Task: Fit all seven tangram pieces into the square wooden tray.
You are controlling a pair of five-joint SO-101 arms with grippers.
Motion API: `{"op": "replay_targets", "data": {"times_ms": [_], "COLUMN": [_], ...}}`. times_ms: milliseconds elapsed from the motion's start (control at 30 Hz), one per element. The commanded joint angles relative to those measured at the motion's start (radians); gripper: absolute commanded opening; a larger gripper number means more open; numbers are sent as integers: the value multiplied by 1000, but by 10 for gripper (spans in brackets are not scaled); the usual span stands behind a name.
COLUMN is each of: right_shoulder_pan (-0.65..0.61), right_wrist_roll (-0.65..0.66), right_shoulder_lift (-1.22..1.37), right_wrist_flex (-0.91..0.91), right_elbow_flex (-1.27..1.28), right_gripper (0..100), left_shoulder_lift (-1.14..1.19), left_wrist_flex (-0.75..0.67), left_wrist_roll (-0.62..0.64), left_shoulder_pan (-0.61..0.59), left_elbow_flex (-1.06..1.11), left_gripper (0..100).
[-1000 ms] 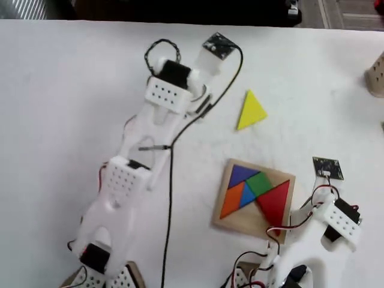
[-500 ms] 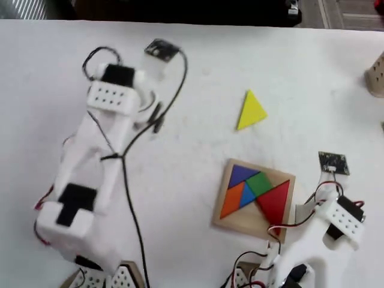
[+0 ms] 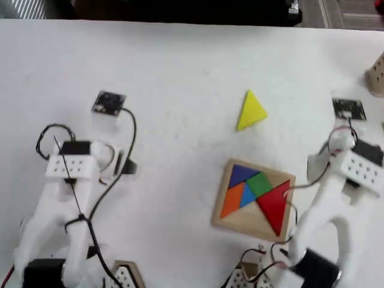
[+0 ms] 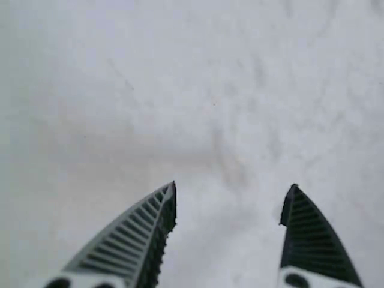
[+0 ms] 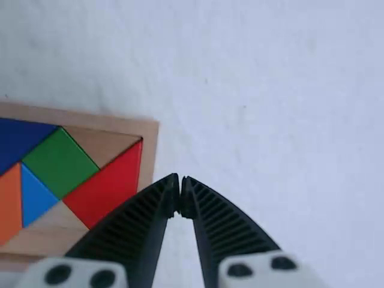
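Observation:
The square wooden tray (image 3: 240, 223) lies right of the table's middle and holds a dark blue piece (image 3: 242, 174), a green square (image 3: 261, 183), an orange piece (image 3: 233, 200), a small light blue triangle (image 3: 247, 197) and a red triangle (image 3: 275, 202). A yellow triangle (image 3: 251, 111) lies loose on the table beyond the tray. My right gripper (image 5: 180, 181) is shut and empty, just past the tray's rim (image 5: 150, 129) beside the red triangle (image 5: 111, 186). My left gripper (image 4: 231, 192) is open over bare table at the left, far from the pieces.
A wooden object (image 3: 377, 75) stands at the right edge of the table. Black cables (image 3: 114, 174) trail along the left arm. Wooden base blocks (image 3: 127, 276) sit at the front edge. Open white table surrounds the yellow triangle.
The left arm has swung away from the yellow triangle, to the left and back toward the front. The right arm has come forward along the tray's right side.

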Motion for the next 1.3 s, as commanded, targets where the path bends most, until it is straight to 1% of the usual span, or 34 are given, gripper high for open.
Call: {"op": "replay_targets", "data": {"times_ms": [0,100,200,267,433,567,633,733,867,967,1033,1133,1267], "right_shoulder_pan": [-94,-170,-223,-248,-295,-320,-329,-344,-372,-401,-435,-487,-512], "right_wrist_roll": [-101,-209,-310,-353,-419,-457,-479,-482,-465,-384,-359,-358,-381], "right_shoulder_lift": [183,352,522,645,960,1173,1265,1379,1477,1508,1521,1541,1538], "right_wrist_flex": [-2,-38,-79,-90,-84,-84,-84,-71,67,203,291,409,424], "right_elbow_flex": [-269,-462,-646,-772,-1089,-1352,-1476,-1619,-1777,-1875,-1919,-1975,-1946], "right_gripper": [18,20,21,21,21,19,18,18,18,18,18,18,17], "left_shoulder_lift": [-50,-50,-50,-50,-50,-44,-50,-51,-51,-51,-51,-51,-51], "left_wrist_flex": [-129,-189,-203,-206,-219,-287,-350,-443,-456,-457,-459,-459,-457], "left_wrist_roll": [9,46,95,95,95,91,91,91,91,91,91,91,91], "left_shoulder_pan": [-47,-47,-41,-41,-41,-45,-45,-44,-44,-44,-44,-45,-47], "left_elbow_flex": [38,69,75,75,74,81,115,150,152,153,153,155,157], "left_gripper": [290,290,290,288,204,192,192,192,192,192,192,192,192]}}
